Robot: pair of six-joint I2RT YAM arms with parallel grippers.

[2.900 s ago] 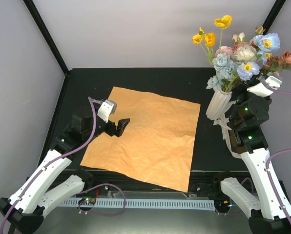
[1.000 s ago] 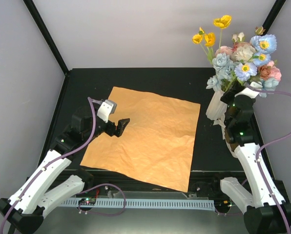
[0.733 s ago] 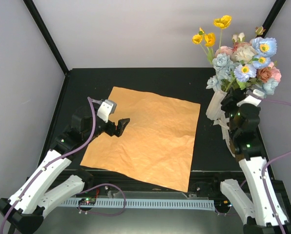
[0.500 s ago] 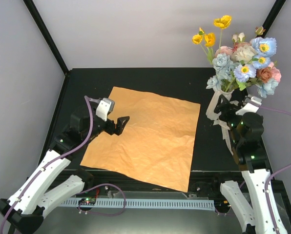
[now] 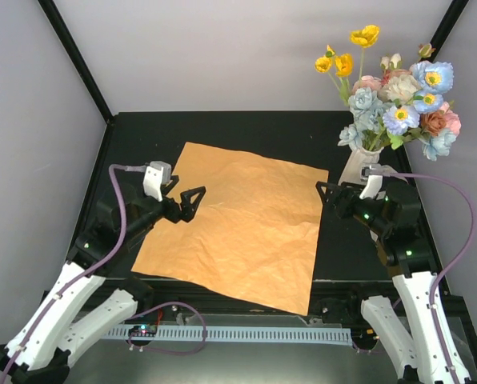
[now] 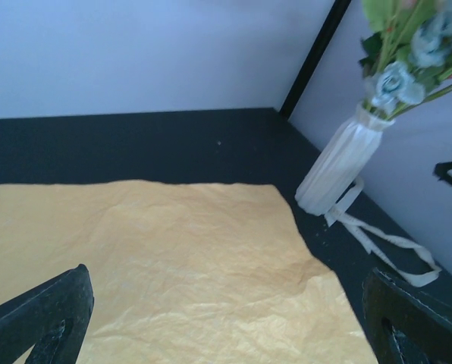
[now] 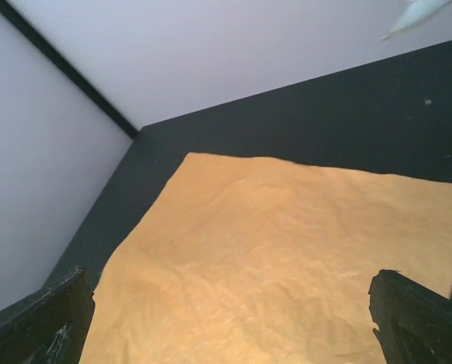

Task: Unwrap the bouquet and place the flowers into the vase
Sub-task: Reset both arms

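Currently, creased square orange paper [image 5: 238,232] lies flat; ribbed white vase [image 5: 355,170] holds flowers [image 5: 398,96]; left gripper [image 5: 196,202] and right gripper [image 5: 322,198] gape wide, empty.

Paper [image 5: 238,228] lies flat mid-table [image 5: 142,136]; bare table shows behind it. Far right stand the vase [image 5: 357,170] with flowers [image 5: 398,96] and a trailing ribbon [image 6: 385,240]. The right gripper [image 5: 325,194] is near the vase.
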